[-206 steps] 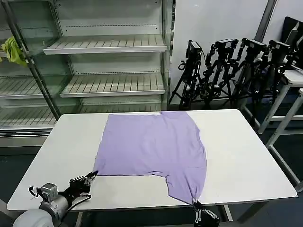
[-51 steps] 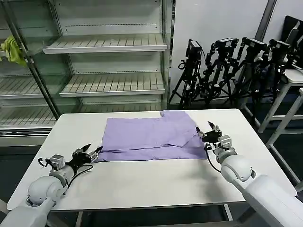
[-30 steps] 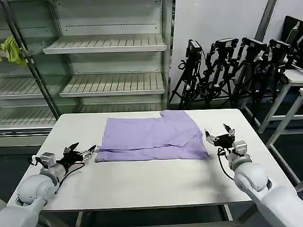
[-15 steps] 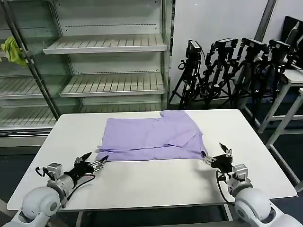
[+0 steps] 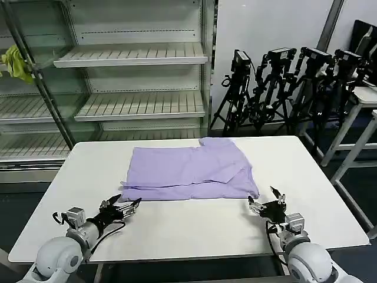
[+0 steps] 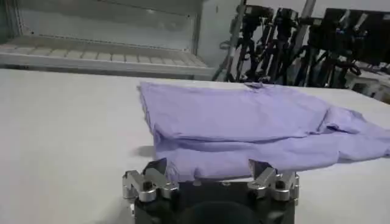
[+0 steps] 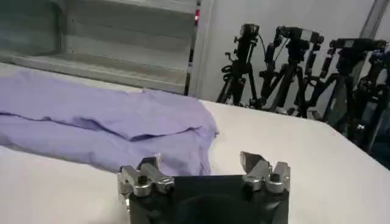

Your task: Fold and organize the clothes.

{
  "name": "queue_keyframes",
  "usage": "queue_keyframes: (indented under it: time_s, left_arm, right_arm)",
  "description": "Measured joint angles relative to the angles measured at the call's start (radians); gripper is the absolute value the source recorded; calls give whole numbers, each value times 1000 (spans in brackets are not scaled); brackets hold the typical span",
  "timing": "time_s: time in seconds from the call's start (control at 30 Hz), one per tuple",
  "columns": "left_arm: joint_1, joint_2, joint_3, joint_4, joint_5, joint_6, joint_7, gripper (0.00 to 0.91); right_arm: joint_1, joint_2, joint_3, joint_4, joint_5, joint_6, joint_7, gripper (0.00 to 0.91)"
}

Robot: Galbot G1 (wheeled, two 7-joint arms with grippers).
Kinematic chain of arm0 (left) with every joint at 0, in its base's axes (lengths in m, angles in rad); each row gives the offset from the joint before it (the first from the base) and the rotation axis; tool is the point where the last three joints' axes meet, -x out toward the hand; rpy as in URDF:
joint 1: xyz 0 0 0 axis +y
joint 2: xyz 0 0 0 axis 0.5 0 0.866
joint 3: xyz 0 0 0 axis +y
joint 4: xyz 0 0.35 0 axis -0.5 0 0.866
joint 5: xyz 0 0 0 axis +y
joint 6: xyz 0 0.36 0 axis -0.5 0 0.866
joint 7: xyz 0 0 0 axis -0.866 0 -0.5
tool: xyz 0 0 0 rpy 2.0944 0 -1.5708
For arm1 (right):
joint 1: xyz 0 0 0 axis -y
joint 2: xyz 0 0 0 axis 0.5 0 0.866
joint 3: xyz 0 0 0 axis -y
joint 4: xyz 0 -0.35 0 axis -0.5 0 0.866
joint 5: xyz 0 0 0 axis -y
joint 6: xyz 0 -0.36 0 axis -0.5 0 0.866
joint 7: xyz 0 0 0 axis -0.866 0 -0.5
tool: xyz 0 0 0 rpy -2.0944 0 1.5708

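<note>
So in the head view there's a plain white rectangular table [image 5: 194, 227] with the lavender thin-fabric T-shirt [image 5: 188, 172] lying on it, folded into a wide flat band toward the far half of the tabletop. The left gripper [image 5: 125, 208] hovers just off the shirt's near left corner, fingers spread wide and holding nothing. The right gripper [image 5: 265, 204] sits near the shirt's near right corner, also spread open and empty. Behind the table is a metal-and-glass shelving unit with slatted white shelves [image 5: 132, 56], and a yellow-green cloth [image 5: 16, 63] hangs at its far left. To the right of the shelves, a bunch of black camera tripods [image 5: 283, 88] stand against a pale wall.

Left wrist view: the left gripper [image 6: 210, 176] has both fingers apart, pointing at the T-shirt [image 6: 256, 125], whose layered folded edge faces it just beyond the tips. Table [image 6: 61, 146] is bare white around it.

Right wrist view: the right gripper [image 7: 204, 170] is open too, with the T-shirt [image 7: 103, 125] corner just beyond its fingers, tripods [image 7: 292, 61] behind.
</note>
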Motion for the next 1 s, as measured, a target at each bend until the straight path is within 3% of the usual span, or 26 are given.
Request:
queue_keyframes:
  time_s: [0.2, 0.3, 0.37, 0.43, 0.47, 0.5, 0.63, 1.0]
  left_arm:
    - [0, 0, 0, 12, 5, -4, 3, 907]
    - [3, -1, 0, 12, 9, -6, 4, 907]
    - [4, -2, 0, 12, 10, -7, 4, 907]
    - [6, -3, 0, 12, 12, -7, 4, 574]
    - [7, -3, 0, 12, 13, -7, 4, 484]
    - [9, -3, 0, 11, 13, -7, 5, 322]
    - [12, -3, -3, 9, 16, -8, 7, 121]
    - [19, -1, -10, 9, 23, -17, 16, 60]
  right_arm:
    - [23, 24, -26, -39, -15, 10, -12, 514]
    - [32, 33, -34, -52, -19, 13, -16, 272]
    - [32, 36, -36, -58, -21, 18, -19, 191]
    - [32, 38, -36, -62, -24, 21, -22, 20]
    - [31, 38, -36, -63, -25, 23, -24, 10]
    - [29, 39, -36, -64, -28, 24, -26, 0]
    - [25, 42, -34, -66, -32, 28, -29, 0]
    - [12, 45, -25, -65, -40, 33, -33, 0]
